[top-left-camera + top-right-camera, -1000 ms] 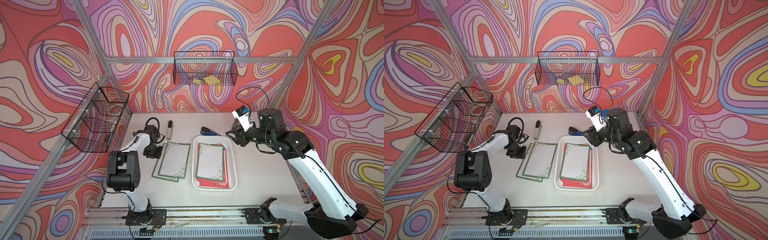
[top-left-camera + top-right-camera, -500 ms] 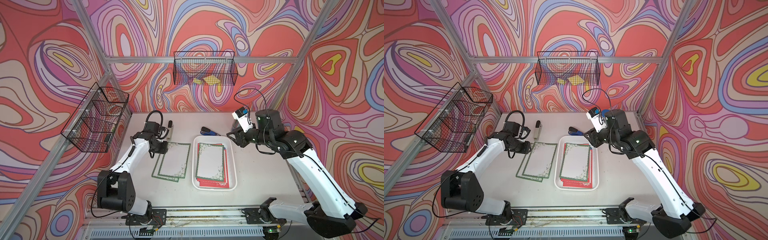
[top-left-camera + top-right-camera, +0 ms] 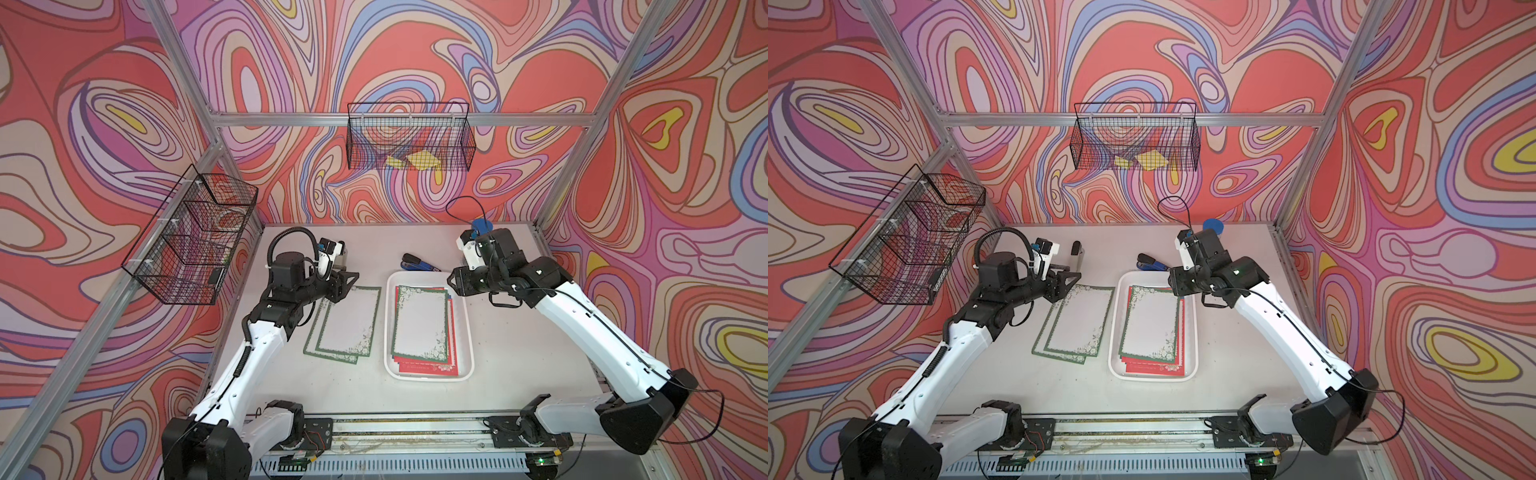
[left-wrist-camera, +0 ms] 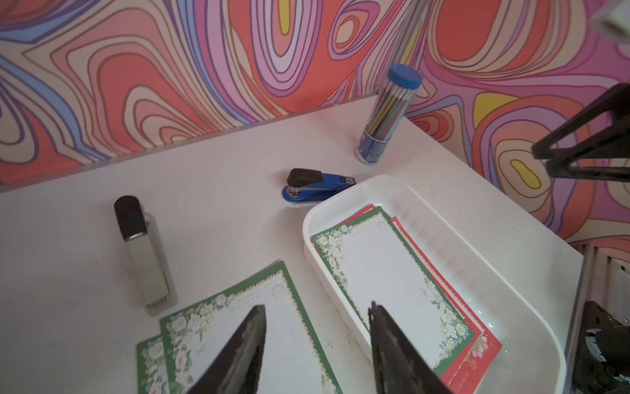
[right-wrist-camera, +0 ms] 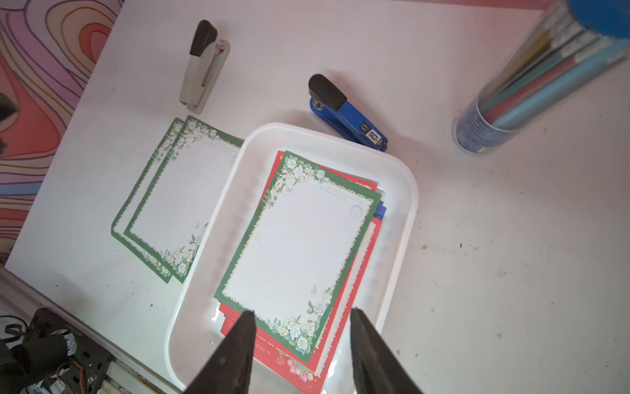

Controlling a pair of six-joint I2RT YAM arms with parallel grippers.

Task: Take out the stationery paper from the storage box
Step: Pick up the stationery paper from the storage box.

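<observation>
Both half open, empty: left pincer point(image 4: 315, 308) above 2 green sheets point(image 3: 347, 324) left of storage box point(image 3: 468, 320), right pincer point(image 5: 301, 312) by its far-right corner. Stationery paper point(image 3: 419, 324) stacked inside. Risk: thin sheets cling, several lift together.

White tabletop point(image 3: 523, 340) is carrying a shallow white plastic tray point(image 3: 462, 316), w/ two overlapping green-bordered paper sheets point(image 3: 347, 322) lying beside it. Grey black-capped stapler point(image 4: 143, 252), blue stapler point(image 3: 417, 264) & clear blue-lidded pencil tube point(image 4: 388, 112) are sitting behind.
</observation>
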